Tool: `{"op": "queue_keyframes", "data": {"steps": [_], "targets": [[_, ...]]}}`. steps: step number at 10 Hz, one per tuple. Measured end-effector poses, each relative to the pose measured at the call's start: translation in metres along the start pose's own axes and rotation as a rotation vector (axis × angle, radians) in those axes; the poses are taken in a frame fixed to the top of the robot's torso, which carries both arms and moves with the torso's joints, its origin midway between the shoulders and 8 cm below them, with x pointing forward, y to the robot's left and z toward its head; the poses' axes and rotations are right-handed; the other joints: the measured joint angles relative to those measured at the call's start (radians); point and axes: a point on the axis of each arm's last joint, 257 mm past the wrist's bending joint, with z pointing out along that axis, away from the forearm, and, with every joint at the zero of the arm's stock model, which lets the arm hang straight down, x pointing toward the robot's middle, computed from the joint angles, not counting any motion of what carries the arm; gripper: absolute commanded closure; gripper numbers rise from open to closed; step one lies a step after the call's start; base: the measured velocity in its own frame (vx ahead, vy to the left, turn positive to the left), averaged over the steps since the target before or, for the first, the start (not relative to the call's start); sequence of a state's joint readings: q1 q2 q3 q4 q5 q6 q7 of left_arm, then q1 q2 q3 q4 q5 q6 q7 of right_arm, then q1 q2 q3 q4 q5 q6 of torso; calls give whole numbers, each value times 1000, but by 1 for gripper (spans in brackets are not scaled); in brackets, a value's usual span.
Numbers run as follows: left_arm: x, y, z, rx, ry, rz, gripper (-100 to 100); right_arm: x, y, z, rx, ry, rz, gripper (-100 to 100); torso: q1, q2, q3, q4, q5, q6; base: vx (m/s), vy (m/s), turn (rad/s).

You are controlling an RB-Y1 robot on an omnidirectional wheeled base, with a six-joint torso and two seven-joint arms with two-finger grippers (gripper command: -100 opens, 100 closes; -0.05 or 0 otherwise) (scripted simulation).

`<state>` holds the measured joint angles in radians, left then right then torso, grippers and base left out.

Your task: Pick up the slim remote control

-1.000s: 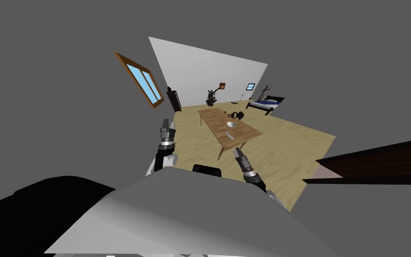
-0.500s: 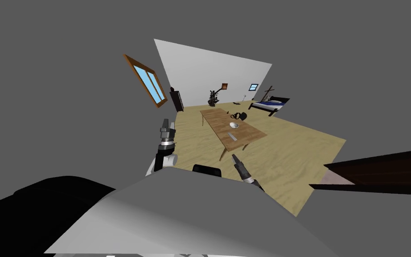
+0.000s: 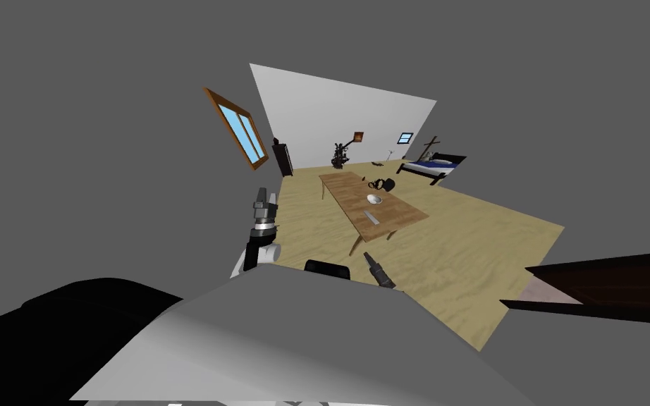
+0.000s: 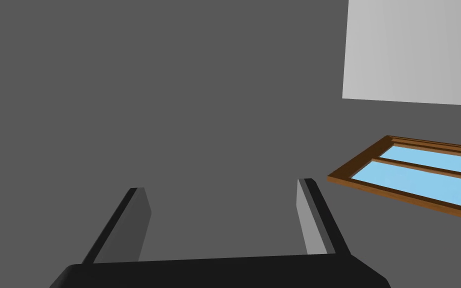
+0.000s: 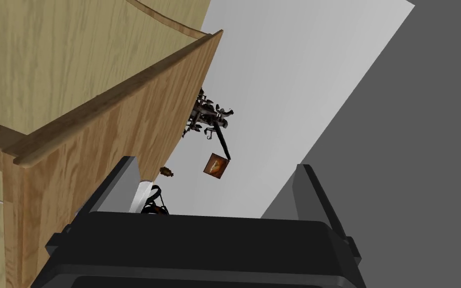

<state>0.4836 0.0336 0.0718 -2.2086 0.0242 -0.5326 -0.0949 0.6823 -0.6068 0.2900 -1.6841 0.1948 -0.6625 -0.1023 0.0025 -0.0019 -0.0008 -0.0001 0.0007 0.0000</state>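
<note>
remote: slim grey bar (image 3: 372,217), lay flat on the table (image 3: 345,187) towards its near end, just this side of the bowl (image 3: 373,199)
right gripper (image 3: 369,256): hung low in front of the table, well apart from the remote, fingers spread, nothing in them
left gripper (image 3: 263,192): up in open space on the left, fingers apart too, empty
risk 1: remote was thin and flat, so I reckon the blade fingers could've skated over it or shoved it off the near edge
risk 2: right hand looked about level with the table's edge, so a straight reach might've clipped the wood
count: one remote, one bowl, a few dark things (image 3: 387,185) past the bowl, one table, two grippers
</note>
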Motion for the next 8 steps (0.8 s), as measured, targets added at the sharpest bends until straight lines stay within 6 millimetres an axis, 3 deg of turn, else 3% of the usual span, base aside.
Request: {"op": "queue_keyframes", "data": {"steps": [3, 8], "targets": [[0, 0, 0, 0, 0, 0, 0, 20, -37, -19, 71, 62, -16, -100, 0, -1, -1, 0, 0, 0, 45, 46, 63], [0, 0, 0, 0, 0, 0, 0, 49, -79, -53, 180, 156, -46, -100, -1, -1, -1, 0, 0, 0, 58, 36, 55]]}}
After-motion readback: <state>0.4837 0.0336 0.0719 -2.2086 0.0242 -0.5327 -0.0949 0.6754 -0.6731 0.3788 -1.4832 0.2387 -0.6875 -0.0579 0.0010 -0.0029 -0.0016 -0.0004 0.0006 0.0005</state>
